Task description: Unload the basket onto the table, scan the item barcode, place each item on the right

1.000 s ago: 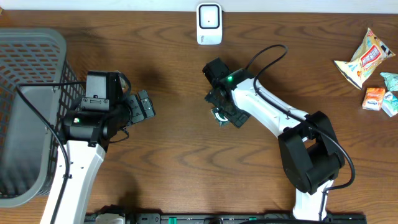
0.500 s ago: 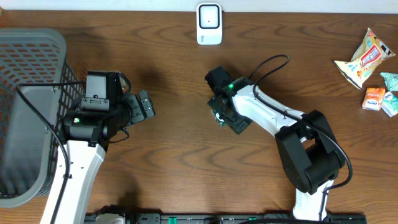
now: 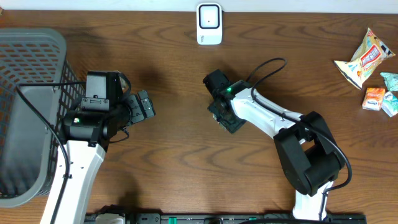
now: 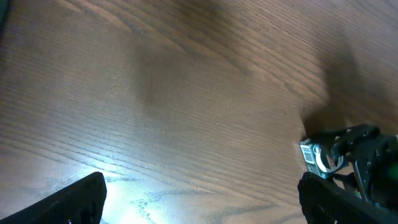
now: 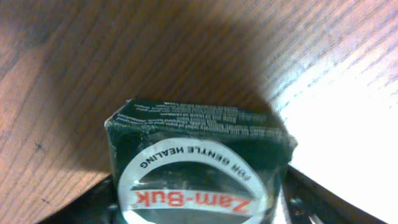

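Three views, one wooden table point(image 3: 174, 168).
From overhead, straight down, far off; from the left wrist, low, slanting across the wood toward a green box point(image 4: 314, 157); from the right wrist, close up on that same box.

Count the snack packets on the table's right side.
4: a large orange bag, a small orange packet below it, an upper teal packet and a lower teal packet at the picture's edge. More may lie out of frame.
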{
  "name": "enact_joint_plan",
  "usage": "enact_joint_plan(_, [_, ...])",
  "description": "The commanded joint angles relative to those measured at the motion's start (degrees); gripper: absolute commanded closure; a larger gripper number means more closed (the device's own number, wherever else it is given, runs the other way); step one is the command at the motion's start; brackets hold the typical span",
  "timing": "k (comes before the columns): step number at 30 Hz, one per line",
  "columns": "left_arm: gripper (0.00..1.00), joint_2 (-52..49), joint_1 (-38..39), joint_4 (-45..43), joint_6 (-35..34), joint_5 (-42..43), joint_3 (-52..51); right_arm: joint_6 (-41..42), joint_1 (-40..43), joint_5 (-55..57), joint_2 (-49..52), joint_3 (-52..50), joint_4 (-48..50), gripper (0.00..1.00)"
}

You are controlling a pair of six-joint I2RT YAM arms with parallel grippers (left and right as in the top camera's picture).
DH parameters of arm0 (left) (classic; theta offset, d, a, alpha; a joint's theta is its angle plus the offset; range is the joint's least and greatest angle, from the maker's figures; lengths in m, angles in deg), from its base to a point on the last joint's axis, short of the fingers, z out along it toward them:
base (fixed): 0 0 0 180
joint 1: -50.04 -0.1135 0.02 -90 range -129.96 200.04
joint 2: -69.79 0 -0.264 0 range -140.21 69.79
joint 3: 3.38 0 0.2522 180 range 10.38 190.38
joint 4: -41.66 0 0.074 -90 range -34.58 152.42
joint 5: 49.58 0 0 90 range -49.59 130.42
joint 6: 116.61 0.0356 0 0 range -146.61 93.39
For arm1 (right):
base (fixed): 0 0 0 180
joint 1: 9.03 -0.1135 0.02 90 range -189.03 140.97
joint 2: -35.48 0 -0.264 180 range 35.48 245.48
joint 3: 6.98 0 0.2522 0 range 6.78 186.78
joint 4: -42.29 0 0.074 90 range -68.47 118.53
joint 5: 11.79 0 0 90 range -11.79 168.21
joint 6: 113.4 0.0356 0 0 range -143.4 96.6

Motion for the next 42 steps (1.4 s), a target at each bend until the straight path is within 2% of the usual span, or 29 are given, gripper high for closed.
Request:
enact_joint_plan(1, [0.02,-0.11,-0.35,0.15,0.15,-0.74,0.50,0.44,-0.61,-1.97,-0.44,-1.14,0.04,0.33])
enact_joint_plan(10, [0.02,-0.11,-0.35,0.17,0.15,-0.72,0.50,-4.13,-0.48,-2.97,-0.46,-0.48,0.04,0.46])
enact_joint_plan(15, [0.02,-0.11,-0.35,0.15,0.15,-0.72,0.50,-8.68,-0.11,-2.71,-0.46,1.36,0.00,0.48])
enact_joint_plan(27, [0.02,-0.11,-0.35,0.17,0.15,-0.72,0.50,-32.52,2.32,5.77,-0.46,13.79,1.46,0.48])
enact_joint_plan(30, [0.02,-0.11,-0.35,0.15,0.15,-0.74,0.50,-39.56,2.51,11.82,-0.46,16.68,5.88,0.46])
enact_joint_plan(34, [0.02,-0.11,-0.35,0.15,0.15,-0.72,0.50,-48.46,2.51,18.75,-0.44,17.03,17.09,0.44])
enact_joint_plan(37, [0.02,-0.11,-0.35,0.15,0.15,-0.74,0.50,-50.14,2.54,21.49,-0.44,17.03,22.82,0.39])
enact_joint_plan(42, [0.02,-0.11,-0.35,0.17,0.15,-0.72,0.50,-50.14,2.95,21.88,0.02,16.94,31.34,0.38])
